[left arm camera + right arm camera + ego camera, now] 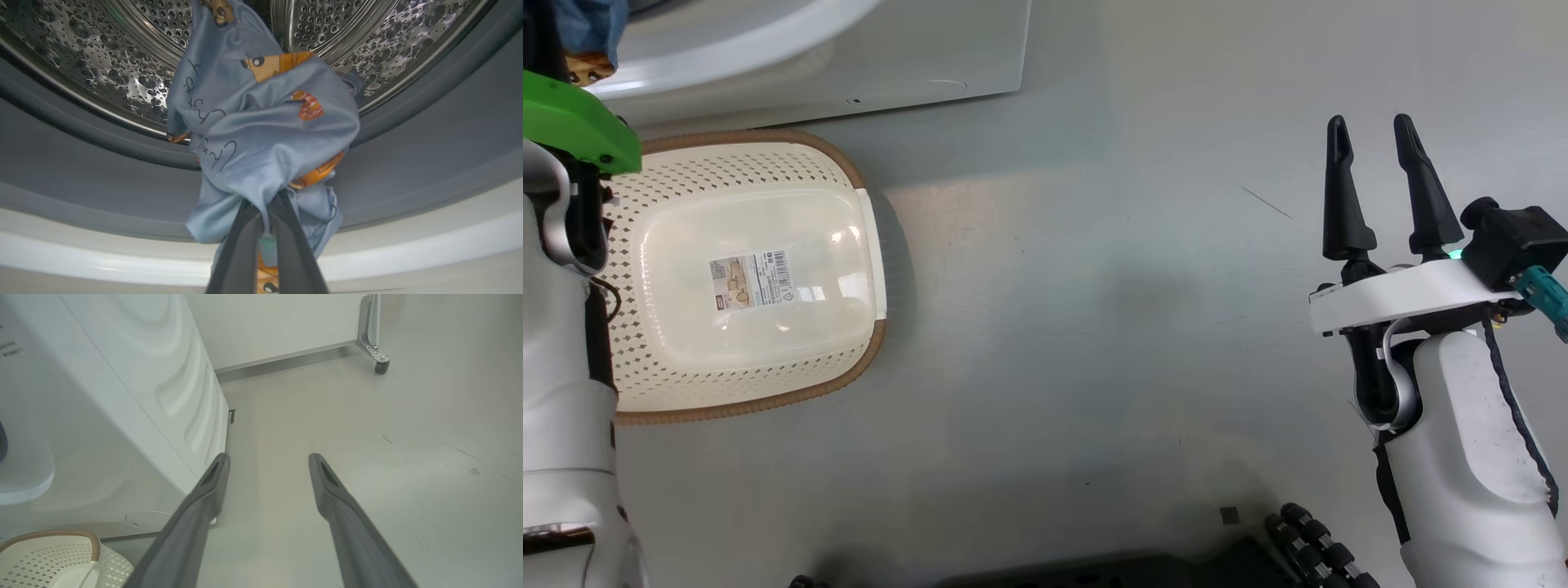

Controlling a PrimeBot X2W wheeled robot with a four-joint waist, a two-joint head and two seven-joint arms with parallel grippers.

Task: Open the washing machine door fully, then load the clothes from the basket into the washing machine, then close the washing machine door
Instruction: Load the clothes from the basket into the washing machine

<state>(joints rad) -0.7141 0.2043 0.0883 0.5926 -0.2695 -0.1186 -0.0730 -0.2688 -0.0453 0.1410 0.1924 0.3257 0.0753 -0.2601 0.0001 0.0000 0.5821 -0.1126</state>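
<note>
Clothes (261, 134) gripped by left end effector (265, 204); tips hidden w/in fabric.

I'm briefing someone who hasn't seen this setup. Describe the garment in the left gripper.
Start at the white washing machine and look into its perforated steel drum. At the drum's mouth a bunched garment is pinched in the left gripper. Unlike the steel and grey gasket around it, it is light blue with orange-brown cartoon patches.

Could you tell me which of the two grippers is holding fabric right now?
The left gripper: it is pinched shut on the clothes, while the right gripper stands open and empty.
</note>
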